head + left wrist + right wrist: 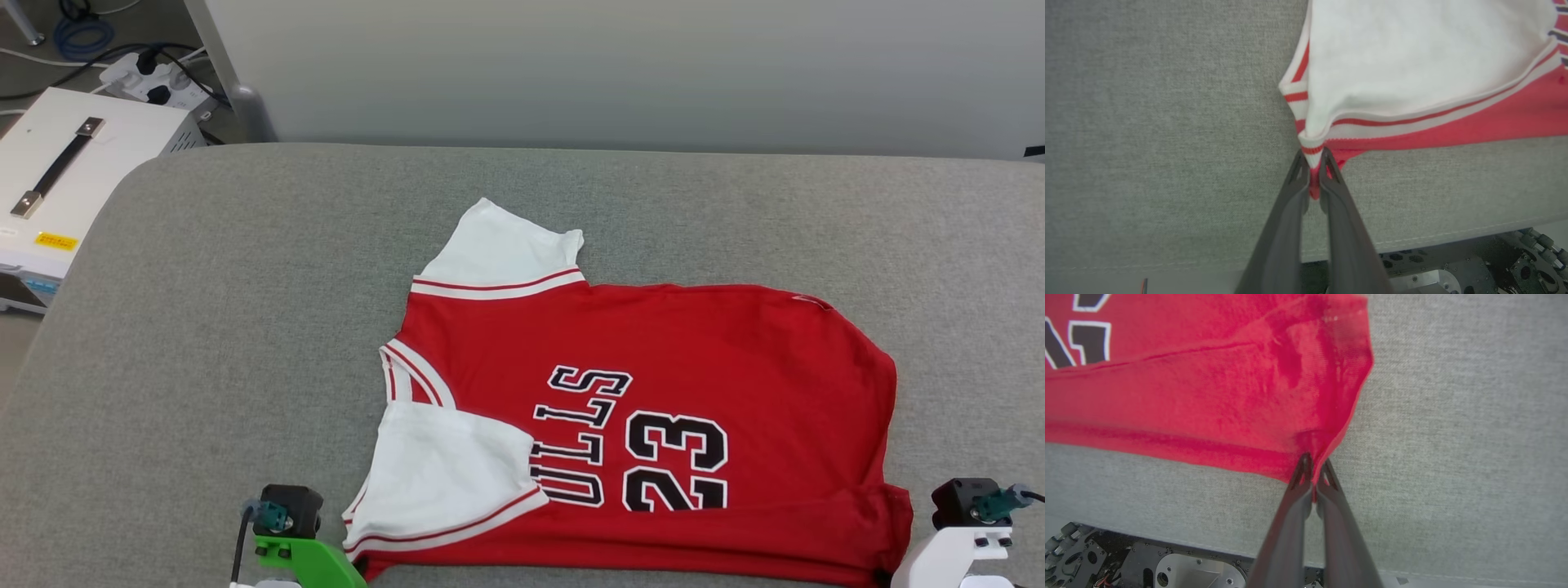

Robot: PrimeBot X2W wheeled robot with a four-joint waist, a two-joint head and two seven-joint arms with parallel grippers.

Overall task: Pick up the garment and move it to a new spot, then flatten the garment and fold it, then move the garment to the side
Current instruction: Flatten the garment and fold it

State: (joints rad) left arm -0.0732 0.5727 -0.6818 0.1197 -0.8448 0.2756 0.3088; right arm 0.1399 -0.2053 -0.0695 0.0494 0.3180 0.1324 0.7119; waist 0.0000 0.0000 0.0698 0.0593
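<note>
Garment (653,392) is lying spread on the grey surface (204,327), turned sideways to us, with the collar towards our left, the hem towards our right, and the lettering and the number 23 facing up. One white sleeve is pointing away from us. The other is lying folded over the chest and covering the start of the lettering. The near edge is running close along the near rim of the surface, and we are pinching it at both ends. Our left gripper (1312,157) is clamping on the striped trim at the near sleeve corner, with a strip of red and white cloth showing between the fingers. Our right gripper (1312,463) is clamping on the red hem corner, where the cloth is puckering into creases towards the tips. Behind the surface a pale wall (612,73) is rising. Off to our left a white box (73,163) with a black handle is sitting beside the surface, with a power strip (155,82) just beyond it.
</note>
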